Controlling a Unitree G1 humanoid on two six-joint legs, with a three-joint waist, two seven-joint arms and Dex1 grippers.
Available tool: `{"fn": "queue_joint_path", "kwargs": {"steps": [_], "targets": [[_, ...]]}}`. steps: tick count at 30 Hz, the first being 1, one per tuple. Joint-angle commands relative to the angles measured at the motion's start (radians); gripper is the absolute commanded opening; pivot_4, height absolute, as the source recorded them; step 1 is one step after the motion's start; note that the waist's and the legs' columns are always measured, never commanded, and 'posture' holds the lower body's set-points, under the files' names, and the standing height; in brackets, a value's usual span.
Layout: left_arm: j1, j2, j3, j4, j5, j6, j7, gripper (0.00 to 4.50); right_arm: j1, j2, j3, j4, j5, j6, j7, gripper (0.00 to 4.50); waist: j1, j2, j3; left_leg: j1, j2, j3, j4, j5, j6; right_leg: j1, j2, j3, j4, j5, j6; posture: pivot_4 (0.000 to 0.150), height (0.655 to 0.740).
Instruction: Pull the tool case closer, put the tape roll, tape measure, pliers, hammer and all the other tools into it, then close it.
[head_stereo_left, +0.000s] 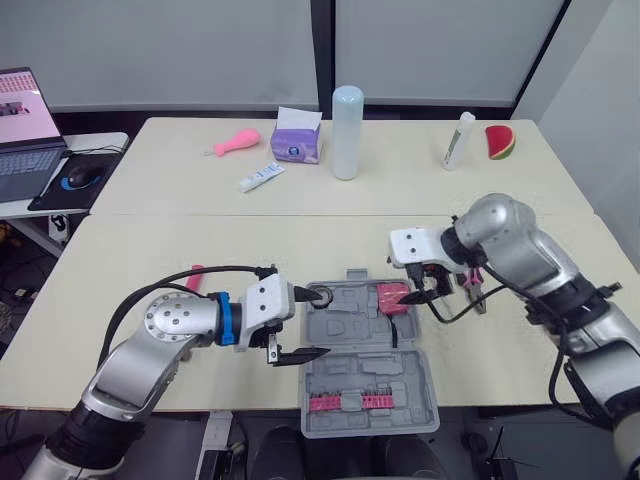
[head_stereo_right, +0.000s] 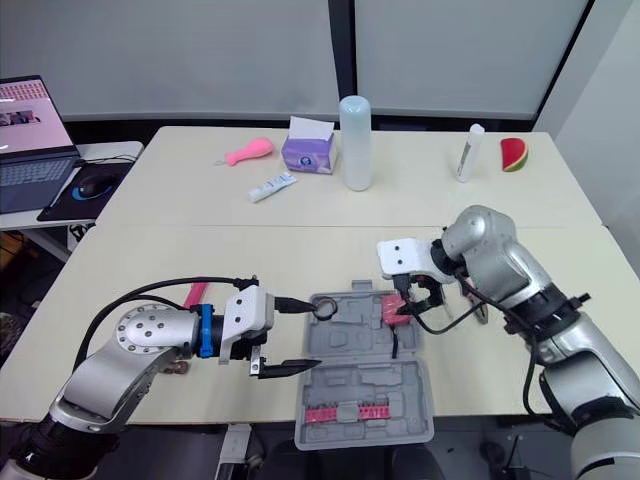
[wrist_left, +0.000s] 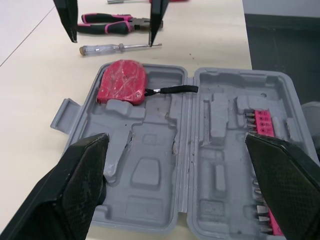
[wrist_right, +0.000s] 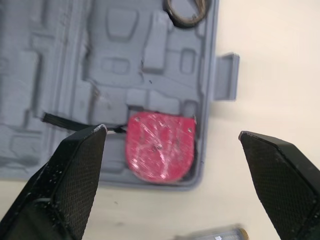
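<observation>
Now, tape measure (wrist_left: 122, 82) in the open tool case (wrist_left: 150, 172), both arms' jaws spread wide above it.

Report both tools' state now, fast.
Left tool: open, holding nothing.
Right tool: open, empty, over the tape measure in the case.

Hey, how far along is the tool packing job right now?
Done: the tool case sits open at the near edge of the table, with the tape measure and tape roll inside. In hand: nothing; the right gripper is open above the tape measure, the left gripper open over the case. Left: the pliers and screwdriver lie on the table beside the case, which needs closing.
</observation>
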Motion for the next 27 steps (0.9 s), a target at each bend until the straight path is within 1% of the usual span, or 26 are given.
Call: {"fn": "queue_joint_path", "kwargs": {"steps": [1, 2, 4, 6, 10, 14, 18, 27], "targets": [[-0.002, 0.007, 0.032, -0.007, -0.032, -0.004, -0.015, 4.50, 0.051, -0.024, -0.064, -0.063, 0.046, 0.010, -0.031, 4.10, 0.000, 0.000, 0.000, 0.000, 0.000, 0.000, 0.000, 0.000, 0.000, 0.000, 0.000, 0.000, 0.000, 0.000, 0.000, 0.150, 0.7075], [-0.005, 0.008, 0.033, -0.001, -0.034, -0.007, -0.018, 4.50, 0.064, -0.025, -0.072, -0.072, 0.055, 0.021, -0.041, 3.87, 0.000, 0.000, 0.000, 0.000, 0.000, 0.000, 0.000, 0.000, 0.000, 0.000, 0.000, 0.000, 0.000, 0.000, 0.000, 0.150, 0.7075], [-0.010, 0.008, 0.034, 0.006, -0.035, -0.008, -0.024, 4.50, 0.082, -0.026, -0.078, -0.085, 0.067, 0.035, -0.057, 3.14, -0.002, 0.000, 0.000, 0.000, 0.000, 0.000, 0.000, 0.000, 0.000, 0.000, 0.000, 0.000, 0.000, 0.000, 0.000, 0.150, 0.7075], [-0.018, 0.007, 0.033, 0.014, -0.035, -0.010, -0.032, 4.50, 0.102, -0.029, -0.080, -0.092, 0.073, 0.042, -0.072, 2.55, -0.003, 0.000, 0.000, 0.000, 0.000, 0.000, 0.000, 0.000, 0.000, 0.000, 0.001, 0.001, 0.000, 0.000, 0.000, 0.150, 0.7075], [-0.034, 0.005, 0.028, 0.026, -0.035, -0.012, -0.044, 4.50, 0.123, -0.031, -0.079, -0.093, 0.080, 0.044, -0.105, 1.70, -0.001, 0.000, 0.000, 0.000, 0.000, 0.000, 0.000, 0.000, 0.000, 0.000, 0.001, 0.001, 0.000, 0.000, 0.000, 0.150, 0.7075], [-0.049, -0.001, 0.022, 0.039, -0.031, -0.016, -0.053, 4.50, 0.128, -0.021, -0.078, -0.067, 0.079, 0.046, -0.142, 0.95, -0.001, 0.000, 0.000, 0.000, 0.000, 0.000, 0.000, 0.000, 0.000, 0.000, 0.001, 0.001, 0.000, 0.000, 0.000, 0.150, 0.7075], [-0.062, -0.006, 0.017, 0.054, -0.028, -0.019, -0.059, 4.50, 0.118, -0.010, -0.068, -0.003, 0.067, 0.041, -0.178, 0.95, -0.001, 0.000, 0.000, 0.000, -0.001, 0.001, 0.000, 0.000, 0.000, 0.000, 0.001, 0.001, 0.000, 0.000, 0.000, 0.150, 0.7075], [-0.078, -0.019, 0.003, 0.068, -0.018, -0.030, -0.069, 4.50, 0.070, 0.046, -0.011, 0.152, 0.035, 0.022, -0.197, 0.95, -0.001, 0.000, 0.000, 0.000, 0.000, 0.001, 0.000, 0.000, 0.000, -0.001, 0.001, 0.001, 0.000, 0.000, 0.000, 0.150, 0.7075]]}}
